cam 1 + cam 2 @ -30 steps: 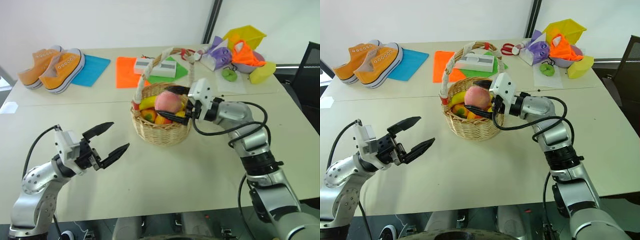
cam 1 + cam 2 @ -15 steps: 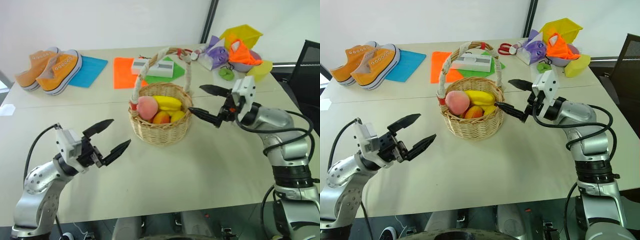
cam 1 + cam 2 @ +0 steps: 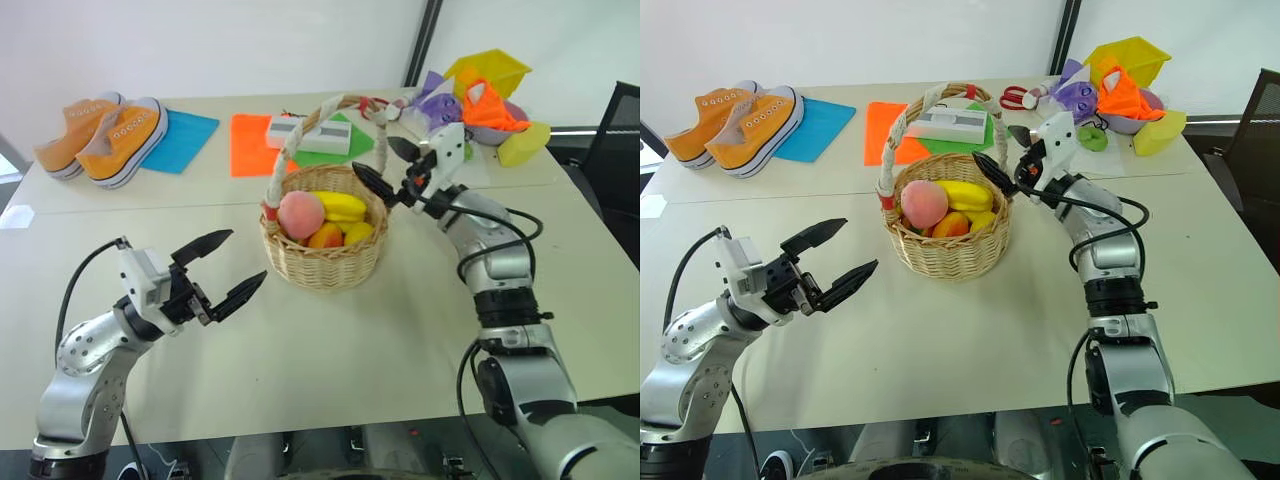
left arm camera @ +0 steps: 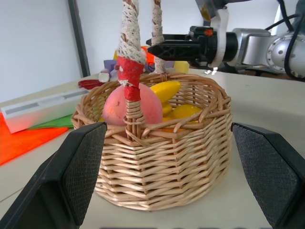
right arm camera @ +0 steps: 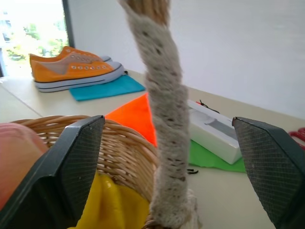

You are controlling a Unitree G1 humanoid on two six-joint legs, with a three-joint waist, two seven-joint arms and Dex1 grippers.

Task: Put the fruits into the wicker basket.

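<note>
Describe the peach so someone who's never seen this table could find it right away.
Find the wicker basket with the tall wrapped handle, mid-table. The peach lies inside, at the robot's left side, beside the banana. It is the only round pink fruit; the others are yellow or orange.

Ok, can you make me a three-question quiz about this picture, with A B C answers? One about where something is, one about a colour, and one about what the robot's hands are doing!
1. Where is the peach?
A. On the blue mat
B. Inside the wicker basket
C. In the left gripper

2. What colour are the sneakers?
A. Orange
B. Purple
C. Black

3. What is the right gripper doing?
A. Squeezing the banana
B. Holding a sneaker
C. Empty, jaws apart on either side of the basket handle

Answers:
1 B, the pink peach sits in the basket next to the banana.
2 A, both shoes at the far left of the table are orange with white soles.
3 C, the right wrist view shows the wrapped handle between its two fingers, not pinched.
</note>
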